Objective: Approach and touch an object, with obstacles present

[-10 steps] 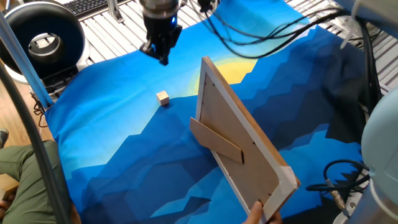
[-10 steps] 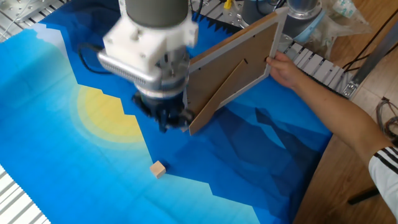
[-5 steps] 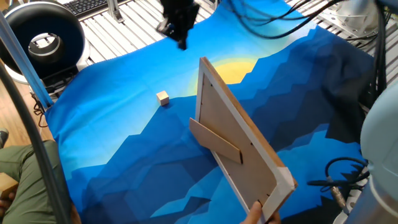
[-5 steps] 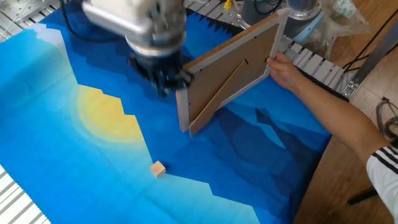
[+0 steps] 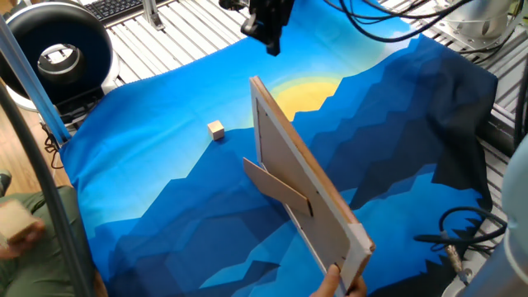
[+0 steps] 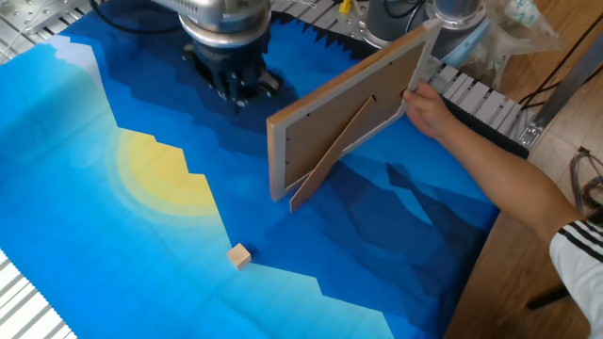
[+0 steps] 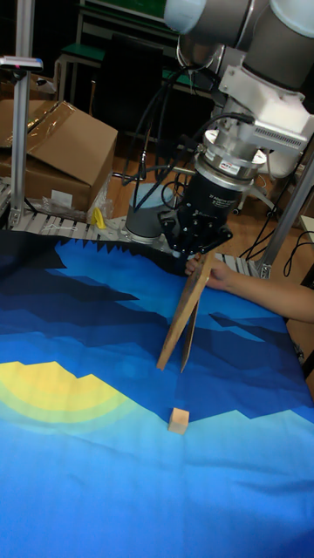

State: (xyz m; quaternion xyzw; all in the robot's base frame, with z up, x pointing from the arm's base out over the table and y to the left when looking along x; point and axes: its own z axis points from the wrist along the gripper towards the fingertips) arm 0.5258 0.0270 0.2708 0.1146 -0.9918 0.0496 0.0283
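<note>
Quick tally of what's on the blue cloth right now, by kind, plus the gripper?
Small wooden cube: 1
Picture-frame back, propped upright and held at its corner by a person's hand: 1
Gripper, above the cloth, away from the cube: 1
Total: 3

pale cube (image 5: pixel 216 129), light-brown frame (image 5: pixel 301 188), blue-and-yellow cloth (image 5: pixel 148 190)

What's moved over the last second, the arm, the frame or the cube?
The end effector swung away from the cube, across to the far edge of the cloth. The hand-held frame shifted slightly toward the cube. The cube stayed put, untouched.
</note>
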